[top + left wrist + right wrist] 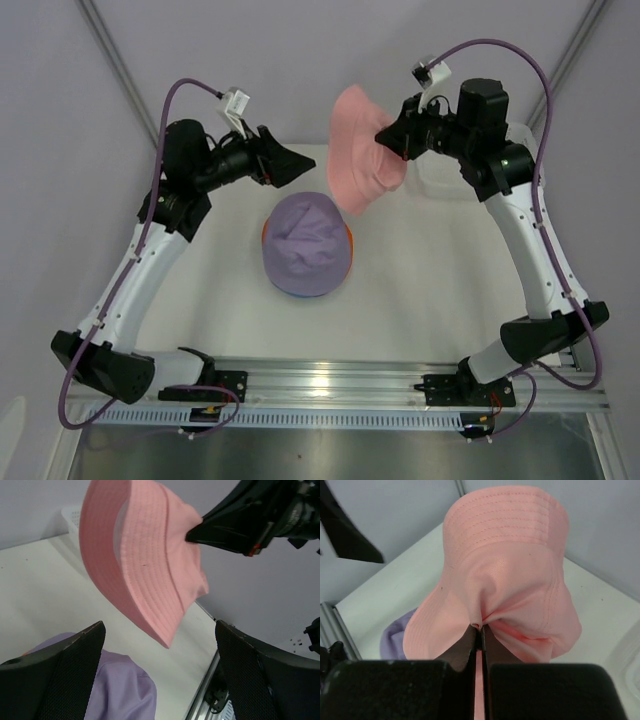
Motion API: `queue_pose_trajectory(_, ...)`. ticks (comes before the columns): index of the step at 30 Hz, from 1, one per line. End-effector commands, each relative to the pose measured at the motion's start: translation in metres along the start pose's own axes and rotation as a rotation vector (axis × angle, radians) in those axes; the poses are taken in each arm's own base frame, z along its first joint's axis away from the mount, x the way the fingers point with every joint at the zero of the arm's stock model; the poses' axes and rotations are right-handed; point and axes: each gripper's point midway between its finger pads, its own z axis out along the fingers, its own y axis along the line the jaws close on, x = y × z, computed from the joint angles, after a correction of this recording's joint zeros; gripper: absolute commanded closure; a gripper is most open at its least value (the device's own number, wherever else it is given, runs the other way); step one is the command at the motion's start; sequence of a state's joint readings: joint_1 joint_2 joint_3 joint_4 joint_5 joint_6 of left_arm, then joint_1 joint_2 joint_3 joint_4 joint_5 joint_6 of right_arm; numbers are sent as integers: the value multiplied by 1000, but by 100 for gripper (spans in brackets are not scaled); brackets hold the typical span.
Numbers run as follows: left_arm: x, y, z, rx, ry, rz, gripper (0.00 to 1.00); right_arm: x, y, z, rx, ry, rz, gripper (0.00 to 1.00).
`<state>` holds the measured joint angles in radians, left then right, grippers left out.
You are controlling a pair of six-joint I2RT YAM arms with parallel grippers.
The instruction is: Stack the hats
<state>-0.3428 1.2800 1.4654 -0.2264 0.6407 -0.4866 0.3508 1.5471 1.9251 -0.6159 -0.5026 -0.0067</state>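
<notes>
My right gripper (383,133) is shut on the crown of the pink hat (358,148) and holds it in the air, brim facing left, behind and right of the stack. The hat fills the right wrist view (505,575) and hangs in the left wrist view (145,555). The lavender hat (305,242) lies on top of a stack at the table's middle. An orange brim edge (349,237) and a blue edge (300,294) peek from under it. My left gripper (300,163) is open and empty, above and behind-left of the stack.
A white mesh basket (440,180) stands at the back right, under my right arm. The aluminium rail (330,385) runs along the table's near edge. Grey walls close the back and sides.
</notes>
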Motion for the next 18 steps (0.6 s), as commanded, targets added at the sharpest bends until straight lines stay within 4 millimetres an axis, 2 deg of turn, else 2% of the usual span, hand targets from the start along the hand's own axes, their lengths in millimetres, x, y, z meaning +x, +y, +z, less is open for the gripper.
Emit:
queue_pose_trajectory(1,3,-1,10,40,-21,-28,7,-27,42,-19,-109,-88,-19,100)
queue_pose_trajectory(3,-1,-2,13,50,-32,-31,7,-16,48,-17,-116,-56,-9,100)
queue_pose_trajectory(4,-1,4,19,31,-27,-42,8,-12,56,-16,-134,-50,7,100)
queue_pose_trajectory(5,1,8,22,22,-20,-48,8,-16,62,-19,-149,-76,5,100)
queue_pose_trajectory(6,-3,7,24,21,-27,-45,9,-7,66,-18,-168,-60,23,100)
queue_pose_trajectory(7,0,12,30,15,-18,-57,11,-6,70,-18,-178,-63,35,100)
queue_pose_trajectory(12,0,6,38,64,-9,-80,25,-4,83,-18,-200,-61,32,100)
queue_pose_trajectory(15,2,0,41,92,-4,-75,36,-2,83,-15,-201,-57,32,100)
queue_pose_trajectory(16,4,-2,42,99,1,-77,46,-2,83,-14,-201,-56,34,100)
queue_pose_trajectory(18,7,-4,42,108,10,-87,58,1,84,-10,-213,-48,41,100)
